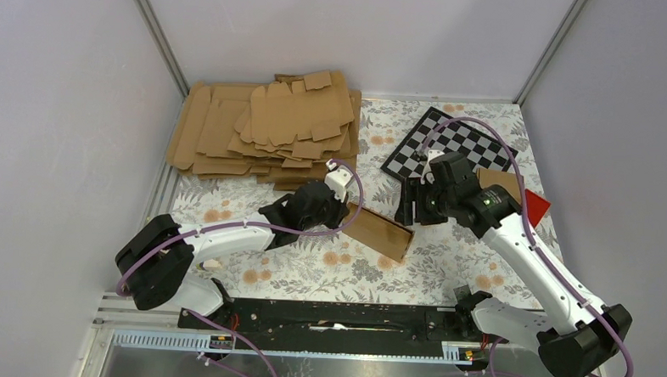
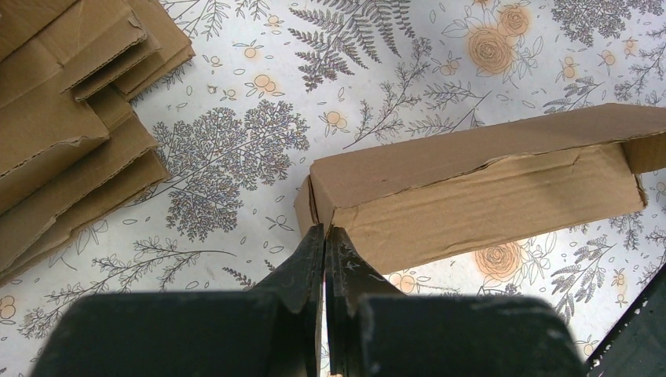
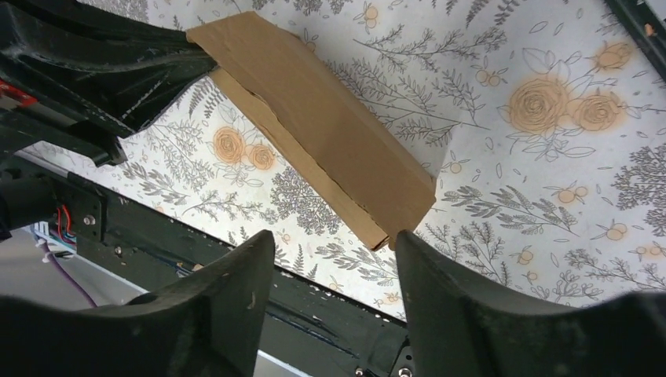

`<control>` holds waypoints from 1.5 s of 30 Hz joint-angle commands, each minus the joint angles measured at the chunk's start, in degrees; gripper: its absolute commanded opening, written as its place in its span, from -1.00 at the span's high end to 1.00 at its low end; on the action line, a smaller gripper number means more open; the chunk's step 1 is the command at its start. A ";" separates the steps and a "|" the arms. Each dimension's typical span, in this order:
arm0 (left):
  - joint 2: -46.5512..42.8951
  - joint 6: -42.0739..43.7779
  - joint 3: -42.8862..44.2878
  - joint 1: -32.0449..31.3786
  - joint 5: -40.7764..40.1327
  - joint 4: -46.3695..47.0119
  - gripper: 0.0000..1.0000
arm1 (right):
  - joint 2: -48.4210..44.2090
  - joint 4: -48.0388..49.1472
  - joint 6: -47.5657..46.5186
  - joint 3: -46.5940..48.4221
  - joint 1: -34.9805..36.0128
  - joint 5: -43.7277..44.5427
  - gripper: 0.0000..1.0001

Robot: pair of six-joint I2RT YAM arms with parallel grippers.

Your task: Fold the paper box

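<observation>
The paper box [image 1: 379, 231] is a slim brown carton lying on the floral table cloth at the table's middle. It also shows in the left wrist view [image 2: 479, 192] and the right wrist view [image 3: 322, 126]. My left gripper [image 1: 346, 208] is shut on the box's left end, its fingertips [image 2: 325, 232] pinching a thin card edge at the corner. My right gripper [image 1: 410, 210] is open and empty, just above the box's right end [image 3: 393, 228], which sits near its right finger [image 3: 440, 283]. The box's far end flap [image 2: 648, 153] looks partly open.
A thick stack of brown card sheets [image 1: 265, 126] lies at the back left, also in the left wrist view [image 2: 63, 118]. A checkerboard [image 1: 451, 147], a brown card [image 1: 499, 180] and a red block [image 1: 535, 206] lie at the back right. A black rail [image 1: 341, 316] runs along the near edge.
</observation>
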 commanded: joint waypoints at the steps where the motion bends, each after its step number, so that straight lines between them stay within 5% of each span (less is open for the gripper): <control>1: 0.08 0.38 0.94 -0.66 0.34 -3.06 1.00 | 0.60 1.97 1.26 -2.90 0.26 -4.37 -0.22; 9: -0.20 0.21 0.67 -1.03 -0.08 -3.15 1.00 | 0.84 5.58 2.38 -10.71 0.26 -6.28 0.38; 15: -0.22 0.20 0.75 -1.04 -0.40 -3.01 1.00 | 1.16 6.17 2.37 -12.51 0.24 -7.62 0.38; 22: 0.24 0.37 1.11 -1.07 -0.24 -3.12 1.00 | 0.55 3.40 -0.20 -4.80 0.26 -7.89 -0.01; 30: 0.24 0.29 1.07 -1.17 -0.09 -3.00 1.00 | 1.97 2.07 -4.56 -0.85 0.26 -1.86 -0.01; 40: 0.32 0.32 0.94 -1.26 0.10 -3.00 1.00 | 5.29 7.76 -2.31 -11.33 0.27 -12.42 0.18; 45: 0.55 0.29 1.36 -1.41 0.26 -3.06 0.81 | 5.16 8.17 -2.04 -13.11 0.26 -11.82 0.42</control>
